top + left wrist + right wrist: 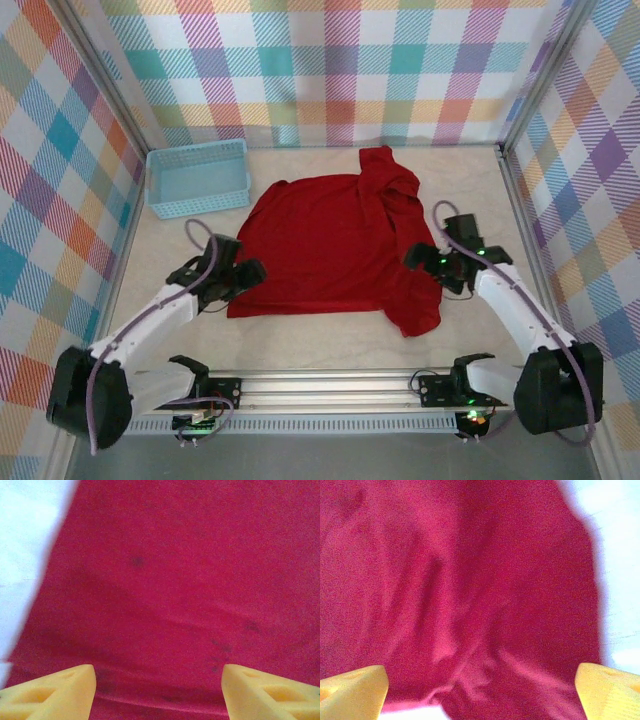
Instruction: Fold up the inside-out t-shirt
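The inside-out t-shirt (320, 240), plain red, lies spread across the middle of the table. Its right side is folded over into a rumpled strip (405, 230) running from the back to the near edge. My left gripper (240, 275) hovers at the shirt's near left corner. In the left wrist view the left gripper (159, 695) is open, its yellow fingertips (55, 692) wide apart over flat red cloth (175, 580). My right gripper (425, 262) is at the rumpled right side. In the right wrist view the right gripper (480, 695) is open wide above creased cloth (470, 605).
A light-blue basket (197, 178) stands at the back left, just beyond the shirt's left shoulder. Checked walls close in the table on three sides. A metal rail (330, 385) with the arm bases runs along the near edge. Bare tabletop (25, 540) shows left of the shirt.
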Tool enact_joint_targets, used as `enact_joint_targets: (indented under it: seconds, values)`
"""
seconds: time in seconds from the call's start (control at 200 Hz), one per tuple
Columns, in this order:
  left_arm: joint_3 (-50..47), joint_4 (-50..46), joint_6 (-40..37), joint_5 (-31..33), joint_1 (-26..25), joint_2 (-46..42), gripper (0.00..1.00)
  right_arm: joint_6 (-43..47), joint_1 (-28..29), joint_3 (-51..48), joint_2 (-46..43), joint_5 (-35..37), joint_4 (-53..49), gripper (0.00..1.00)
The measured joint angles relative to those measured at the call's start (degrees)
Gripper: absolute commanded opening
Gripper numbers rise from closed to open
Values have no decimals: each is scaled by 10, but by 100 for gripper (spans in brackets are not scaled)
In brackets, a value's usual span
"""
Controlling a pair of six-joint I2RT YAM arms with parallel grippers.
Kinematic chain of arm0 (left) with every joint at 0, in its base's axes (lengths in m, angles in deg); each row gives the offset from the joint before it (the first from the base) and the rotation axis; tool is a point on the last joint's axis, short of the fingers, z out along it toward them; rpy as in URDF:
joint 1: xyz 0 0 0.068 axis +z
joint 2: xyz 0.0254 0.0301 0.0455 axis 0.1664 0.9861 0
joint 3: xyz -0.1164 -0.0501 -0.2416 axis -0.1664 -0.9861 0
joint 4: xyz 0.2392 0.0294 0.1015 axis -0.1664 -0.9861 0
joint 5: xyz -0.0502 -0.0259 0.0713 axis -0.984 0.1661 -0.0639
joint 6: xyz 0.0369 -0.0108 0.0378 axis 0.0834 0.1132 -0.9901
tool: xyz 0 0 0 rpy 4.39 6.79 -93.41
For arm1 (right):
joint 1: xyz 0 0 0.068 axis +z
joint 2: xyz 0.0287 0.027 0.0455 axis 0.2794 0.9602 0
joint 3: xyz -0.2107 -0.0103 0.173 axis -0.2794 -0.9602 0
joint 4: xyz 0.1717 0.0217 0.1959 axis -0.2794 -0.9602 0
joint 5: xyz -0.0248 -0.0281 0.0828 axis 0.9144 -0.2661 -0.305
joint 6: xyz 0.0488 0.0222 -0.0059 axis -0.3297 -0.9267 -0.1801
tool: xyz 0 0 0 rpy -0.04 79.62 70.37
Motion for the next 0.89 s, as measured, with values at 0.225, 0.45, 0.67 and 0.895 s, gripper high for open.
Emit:
enact_joint_targets:
  seconds: [0.225,0.45,0.67,0.895]
  values:
    - [29,44,-3,-10,-39,122,67,15,-85,-1,86,-17,5,74]
    - [5,75,2,-14,-13,155,68,18,-95,-9,163,-21,27,55]
    - [-16,104,11,-19,6,157,68,18,-95,-21,187,-26,37,20]
    - [-19,107,12,-18,6,157,68,35,-83,-18,147,3,17,0]
